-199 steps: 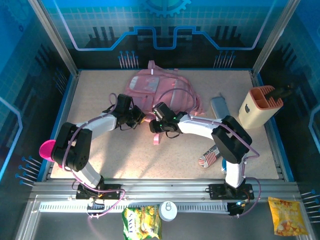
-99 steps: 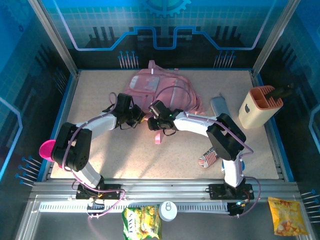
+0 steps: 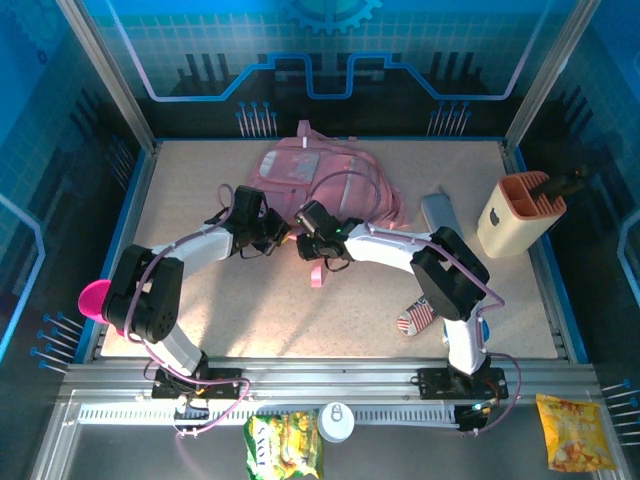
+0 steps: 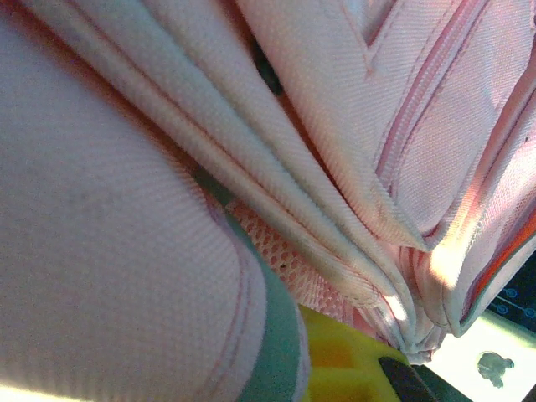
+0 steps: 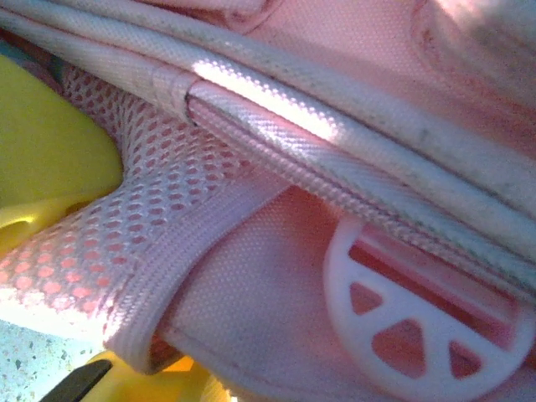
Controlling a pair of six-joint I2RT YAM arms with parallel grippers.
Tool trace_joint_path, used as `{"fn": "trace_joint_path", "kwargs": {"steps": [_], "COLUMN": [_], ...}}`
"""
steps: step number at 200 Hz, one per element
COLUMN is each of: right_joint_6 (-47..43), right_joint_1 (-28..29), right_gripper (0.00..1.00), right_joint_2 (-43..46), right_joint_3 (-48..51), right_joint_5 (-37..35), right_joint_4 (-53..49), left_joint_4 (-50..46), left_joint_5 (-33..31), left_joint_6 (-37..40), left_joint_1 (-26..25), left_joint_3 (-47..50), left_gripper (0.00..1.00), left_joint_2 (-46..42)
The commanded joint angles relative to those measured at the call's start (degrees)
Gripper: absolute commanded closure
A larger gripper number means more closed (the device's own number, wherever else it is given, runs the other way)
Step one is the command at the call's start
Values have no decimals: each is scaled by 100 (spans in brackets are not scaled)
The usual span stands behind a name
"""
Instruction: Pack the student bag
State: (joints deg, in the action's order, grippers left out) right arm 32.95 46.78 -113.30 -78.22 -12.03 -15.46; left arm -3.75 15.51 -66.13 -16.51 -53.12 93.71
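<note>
The student bag (image 3: 310,172), a soft pink backpack, lies flat at the back middle of the table. My left gripper (image 3: 273,236) is at its near left edge. In the left wrist view, folds of the bag (image 4: 377,126) and a teal-edged pink flap (image 4: 126,276) lie over one yellow finger (image 4: 347,364), and the grip is shut on that fabric. My right gripper (image 3: 309,228) is close beside it at the bag's near edge. A mesh shoulder strap (image 5: 126,218) and a white plastic buckle (image 5: 427,331) press against the right wrist camera. The right jaws are mostly hidden by fabric.
A beige-and-orange pen holder (image 3: 517,213) stands at the right. A grey flat item (image 3: 440,212) and a flag-patterned item (image 3: 419,316) lie near the right arm. A pink cup (image 3: 94,300) sits at the left edge. Snack packs (image 3: 283,442) lie in front of the rail.
My right gripper has slid left along the bag's near edge, closer to the left gripper, and its jaws have narrowed a little. The left arm has stayed still.
</note>
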Motion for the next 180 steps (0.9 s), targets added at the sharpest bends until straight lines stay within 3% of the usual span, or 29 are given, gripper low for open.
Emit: {"fn": "trace_joint_path", "kwargs": {"steps": [1, 76, 158, 180], "right_joint_6": [-60, 111, 334, 331], "right_joint_1": [94, 369, 382, 348], "right_gripper": [68, 62, 72, 79], "right_joint_2": [1, -159, -422, -389], "right_joint_3": [-208, -557, -984, -963], "right_joint_5": [-251, -887, -1550, -1652], "right_joint_4": [403, -247, -795, -770], "left_joint_4": [234, 270, 252, 252], "left_joint_5": [591, 601, 594, 585], "left_joint_6": [-1, -41, -54, -56], "left_joint_1": [-93, -100, -100, -95], "left_joint_3": [-247, -260, -225, -240], "left_gripper": [100, 100, 100, 100], "left_joint_2": [-90, -72, -94, -89]}}
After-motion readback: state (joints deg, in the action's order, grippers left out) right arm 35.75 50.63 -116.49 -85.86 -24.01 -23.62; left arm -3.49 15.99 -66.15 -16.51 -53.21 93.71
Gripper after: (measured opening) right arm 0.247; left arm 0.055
